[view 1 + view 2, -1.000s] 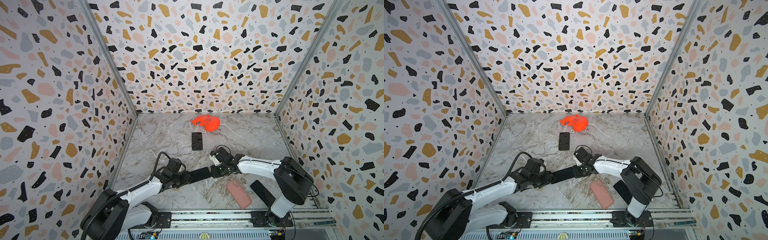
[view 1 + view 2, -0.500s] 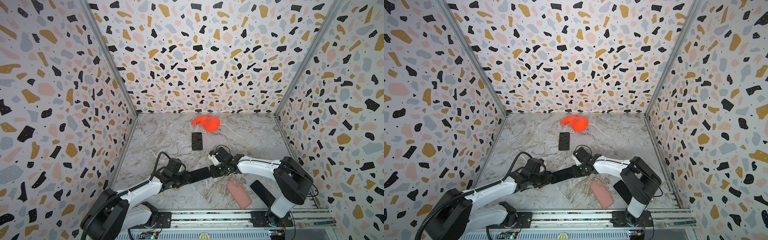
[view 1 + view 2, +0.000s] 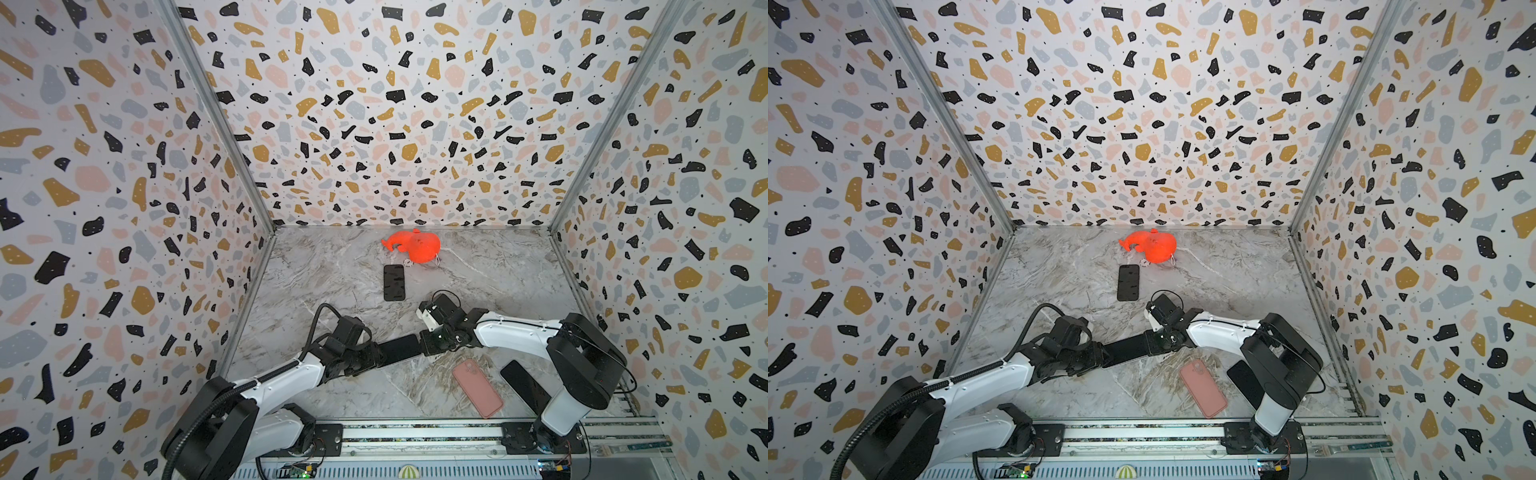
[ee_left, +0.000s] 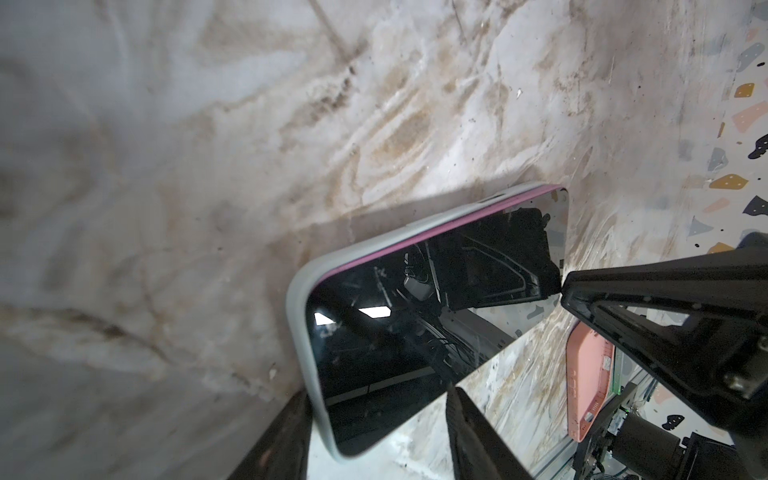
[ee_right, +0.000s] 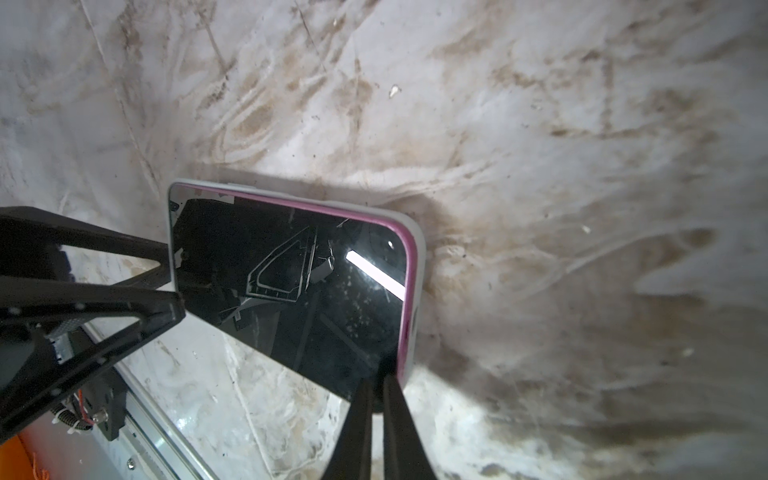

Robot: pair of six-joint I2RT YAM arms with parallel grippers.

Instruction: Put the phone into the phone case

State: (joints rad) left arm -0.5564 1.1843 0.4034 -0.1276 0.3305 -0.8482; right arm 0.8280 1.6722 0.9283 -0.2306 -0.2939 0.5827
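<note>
The phone (image 4: 395,332), with a black screen and a pink frame, lies in a grey phone case (image 4: 297,316) just above the marble floor at front centre; both top views show it (image 3: 399,350) (image 3: 1128,347). Its pink frame shows inside the grey rim along one long side and one end (image 5: 409,291). No rim shows on the other long side. My left gripper (image 4: 378,397) (image 3: 376,358) is part open, its fingers astride a corner of the cased phone's left end. My right gripper (image 5: 376,376) (image 3: 424,345) is shut, its tips against a corner of the phone's far end.
A pink case (image 3: 477,387) and a black slab (image 3: 524,384) lie at front right by the right arm's base. Another black slab (image 3: 394,282) lies mid-floor, with an orange toy (image 3: 413,245) behind it. Patterned walls close in three sides, and a rail runs along the front.
</note>
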